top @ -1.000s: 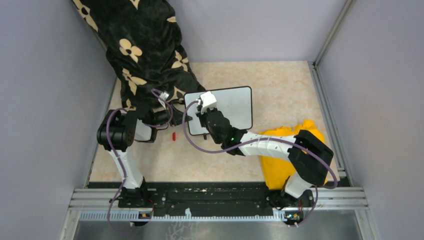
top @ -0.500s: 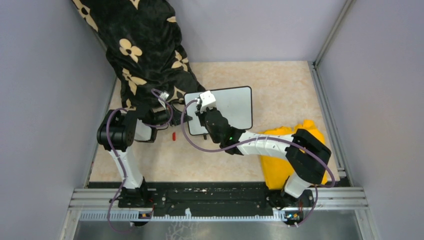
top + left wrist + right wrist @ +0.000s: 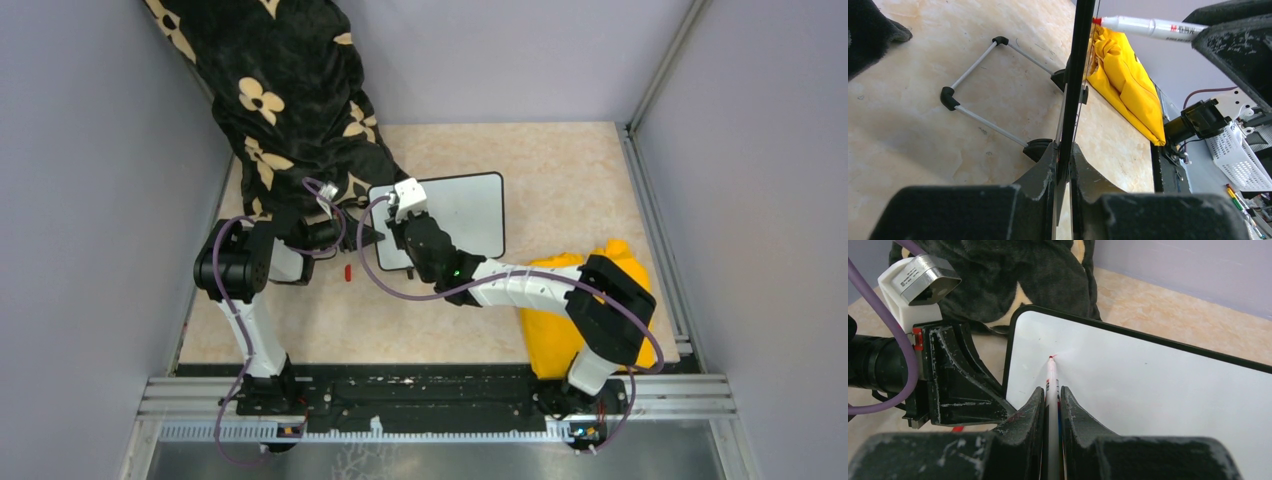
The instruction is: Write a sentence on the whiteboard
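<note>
The whiteboard point(image 3: 462, 212) stands tilted on the table, white face with a thin black frame. My left gripper point(image 3: 366, 236) is shut on its left edge; in the left wrist view the fingers clamp the frame point(image 3: 1064, 159) edge-on. My right gripper point(image 3: 401, 224) is shut on a white marker point(image 3: 1051, 382) with a red tip. The tip touches the board point(image 3: 1158, 390) near its upper left corner, beside a tiny red mark point(image 3: 1053, 356). No words of the sentence show on the board. The marker point(image 3: 1148, 28) also shows in the left wrist view, tip against the board.
A black blanket with cream flowers point(image 3: 290, 100) lies at the back left, just behind the board. A yellow cloth point(image 3: 565, 320) lies under the right arm. A small red cap point(image 3: 348, 272) lies on the table by the left gripper. The board's wire stand point(image 3: 983, 95) rests on the table.
My right gripper with the marker has shifted slightly left and farther along the board's upper left part. The left gripper and the board have not moved.
</note>
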`<state>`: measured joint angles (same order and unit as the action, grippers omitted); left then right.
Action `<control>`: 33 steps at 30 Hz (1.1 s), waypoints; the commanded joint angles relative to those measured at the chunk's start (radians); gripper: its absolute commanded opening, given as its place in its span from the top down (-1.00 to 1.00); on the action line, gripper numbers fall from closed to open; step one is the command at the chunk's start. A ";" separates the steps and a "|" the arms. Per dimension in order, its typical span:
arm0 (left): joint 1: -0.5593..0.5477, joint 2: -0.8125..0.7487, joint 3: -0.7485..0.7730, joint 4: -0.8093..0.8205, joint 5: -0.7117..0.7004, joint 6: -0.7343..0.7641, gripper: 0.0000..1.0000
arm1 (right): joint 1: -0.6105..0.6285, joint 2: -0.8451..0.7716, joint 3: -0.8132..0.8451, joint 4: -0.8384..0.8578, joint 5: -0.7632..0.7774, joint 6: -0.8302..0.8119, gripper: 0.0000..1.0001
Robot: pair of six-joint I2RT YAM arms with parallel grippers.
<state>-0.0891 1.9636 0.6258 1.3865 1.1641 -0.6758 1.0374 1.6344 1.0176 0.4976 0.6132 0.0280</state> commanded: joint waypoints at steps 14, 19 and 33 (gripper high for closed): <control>0.005 0.013 -0.012 -0.021 0.002 0.016 1.00 | -0.008 0.036 0.049 -0.047 -0.064 0.031 1.00; 0.005 0.012 -0.013 -0.021 0.002 0.018 1.00 | -0.010 0.031 0.037 -0.065 -0.042 0.034 1.00; 0.005 0.012 -0.013 -0.023 0.000 0.018 1.00 | -0.026 -0.016 -0.017 -0.081 0.005 0.056 1.00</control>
<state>-0.0891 1.9636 0.6258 1.3766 1.1484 -0.6743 1.0370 1.6573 1.0264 0.4461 0.5598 0.0750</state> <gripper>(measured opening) 0.146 0.127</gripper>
